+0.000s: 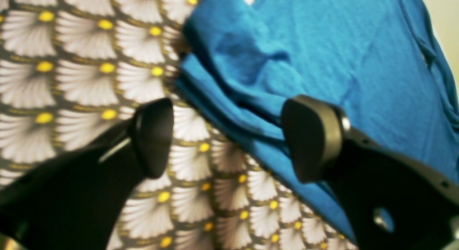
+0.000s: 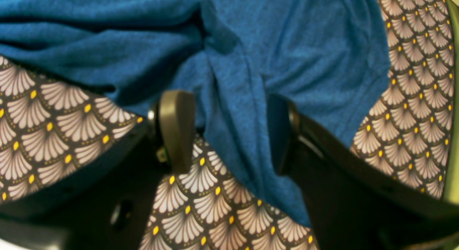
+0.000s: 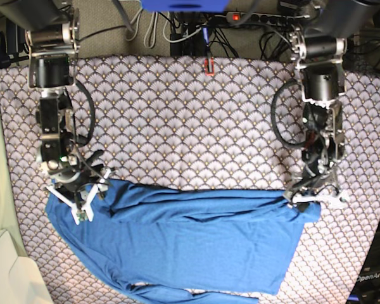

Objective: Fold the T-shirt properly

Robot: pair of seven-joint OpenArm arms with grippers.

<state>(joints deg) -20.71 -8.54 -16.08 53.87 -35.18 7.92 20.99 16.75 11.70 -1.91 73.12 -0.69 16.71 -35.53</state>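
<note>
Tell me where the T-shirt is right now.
In the base view the T-shirt lies spread across the near half of the patterned tablecloth, its top edge running from the right gripper on the picture's left to the left gripper on the right.

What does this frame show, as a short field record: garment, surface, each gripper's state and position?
garment: blue T-shirt, spread across the near half of the table, upper edge folded over
surface: scallop-patterned tablecloth
left gripper: open, at the shirt's folded corner, one finger over the cloth, nothing clamped
right gripper: open, jaws astride a fold at the shirt's edge
fold state: unfinished
</note>
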